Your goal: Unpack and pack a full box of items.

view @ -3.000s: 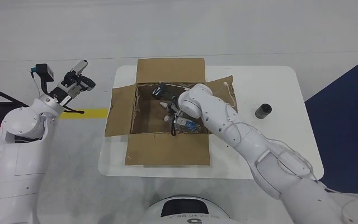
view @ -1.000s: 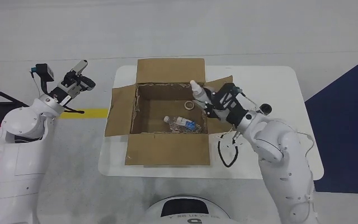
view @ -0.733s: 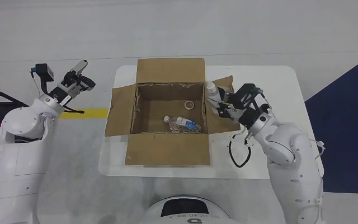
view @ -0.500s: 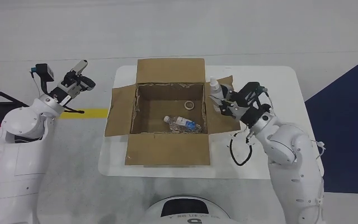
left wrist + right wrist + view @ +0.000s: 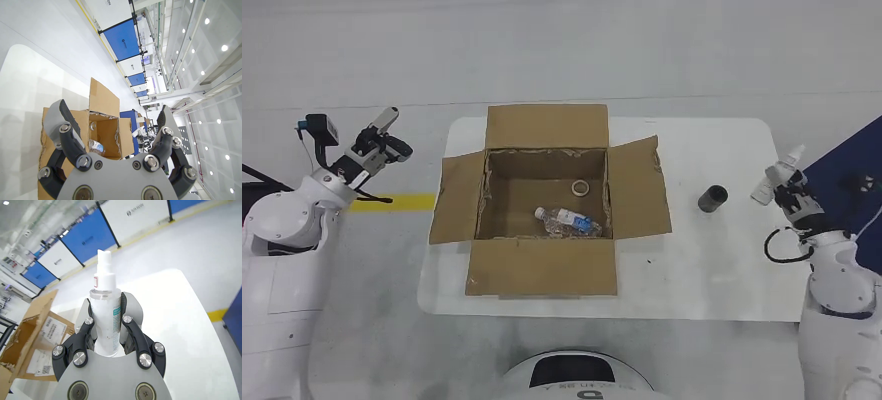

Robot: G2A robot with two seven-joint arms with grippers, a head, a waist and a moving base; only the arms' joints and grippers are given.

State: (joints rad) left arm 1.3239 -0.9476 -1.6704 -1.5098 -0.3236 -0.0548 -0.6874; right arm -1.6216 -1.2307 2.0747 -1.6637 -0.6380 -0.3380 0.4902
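The right end effector [image 5: 105, 306] is clenched around a clear plastic spray bottle with a white pump top [image 5: 105, 313]. It holds the bottle by the body, so the nozzle stands out past the fingertips. A small red-outlined square sits on the bottle's white collar. A teal panel of fine print runs down its side, too small for me to make out. From above, this end effector and bottle hang at the right edge of the white rounded surface [image 5: 712, 265], just beyond a short dark cylinder [image 5: 712, 197] that stands alone there.

The open brown cardboard box [image 5: 547, 195] sits toward the left-centre of the surface with all four flaps folded outward. Its inner rim is torn and ragged. A crumpled clear plastic water bottle with a blue-and-white label [image 5: 564, 220] lies on its side on the box floor. A small pale ring-shaped roll [image 5: 582, 187] lies near it, closer to the far wall, and the two do not touch. The right wrist view shows white shipping labels [image 5: 54, 326] stuck to the outside of one flap, with barcodes and a square code. Their print is not legible from here.

The left end effector [image 5: 382, 135] hangs off the surface, well to the left of the box. Its grey fingers [image 5: 62, 111] with ribbed black pads are spread wide and hold nothing. Blue and white partition panels [image 5: 122, 41] stand along the hall floor behind, each with a small logo.
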